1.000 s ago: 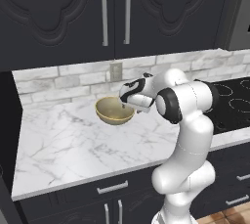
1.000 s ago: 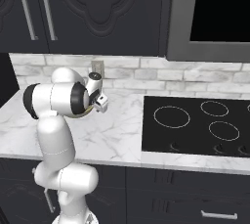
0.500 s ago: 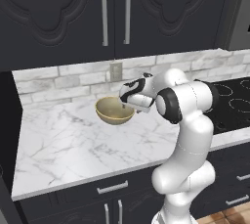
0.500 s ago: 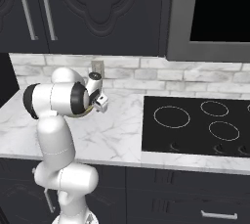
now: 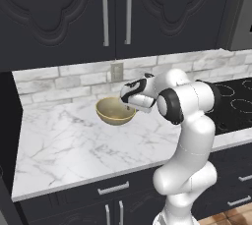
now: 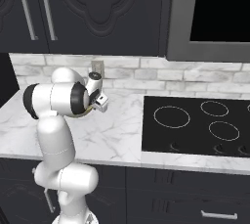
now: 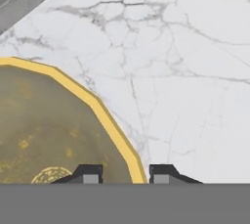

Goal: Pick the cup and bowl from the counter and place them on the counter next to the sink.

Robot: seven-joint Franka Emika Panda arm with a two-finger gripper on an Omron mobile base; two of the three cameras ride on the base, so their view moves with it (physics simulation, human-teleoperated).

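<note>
Hand view shows us the bowl (image 7: 49, 135) with nothing in it, its yellow rim running between our gripper (image 7: 126, 173) fingertips, one inside and one outside; we cannot tell whether they clamp it. Left base view shows the bowl (image 5: 115, 111) near the back edge of the counter (image 5: 64, 145), just beside the gripper (image 5: 129, 102). Right base view adds the black cooktop (image 6: 195, 125).

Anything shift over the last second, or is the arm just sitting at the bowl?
The fingers have closed in towards the bowl's rim. The gripper stays at the bowl, one fingertip either side of its rim, and the bowl sits at the same spot over the counter.
</note>
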